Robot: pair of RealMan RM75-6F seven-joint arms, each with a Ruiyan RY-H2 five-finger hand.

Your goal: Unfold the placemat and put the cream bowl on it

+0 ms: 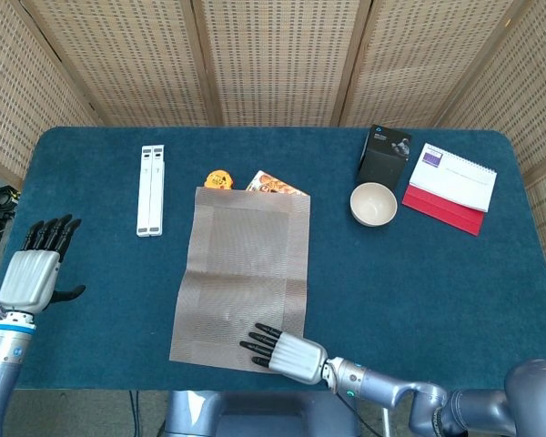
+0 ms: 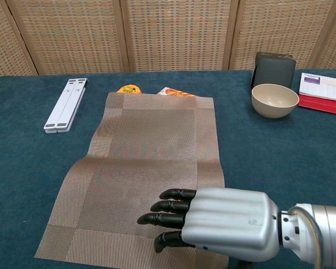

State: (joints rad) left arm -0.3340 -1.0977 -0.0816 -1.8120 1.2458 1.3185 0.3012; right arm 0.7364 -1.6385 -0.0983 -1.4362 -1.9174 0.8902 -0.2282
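The brown woven placemat (image 1: 244, 273) (image 2: 145, 168) lies spread flat in the middle of the blue table. The cream bowl (image 1: 374, 203) (image 2: 275, 100) stands upright on the cloth at the back right, apart from the mat. My right hand (image 1: 280, 352) (image 2: 213, 224) lies palm down over the mat's near right corner, its fingers straight and pointing left, holding nothing. My left hand (image 1: 32, 273) hovers at the table's left edge with fingers spread, empty; the chest view does not show it.
A white folded stand (image 1: 150, 188) (image 2: 66, 103) lies at the back left. A yellow-orange tape measure and an orange snack pack (image 1: 255, 182) (image 2: 151, 90) peek out behind the mat's far edge. A black box (image 1: 384, 155) (image 2: 274, 68) and a red-and-white calendar (image 1: 450, 187) (image 2: 325, 92) sit beside the bowl.
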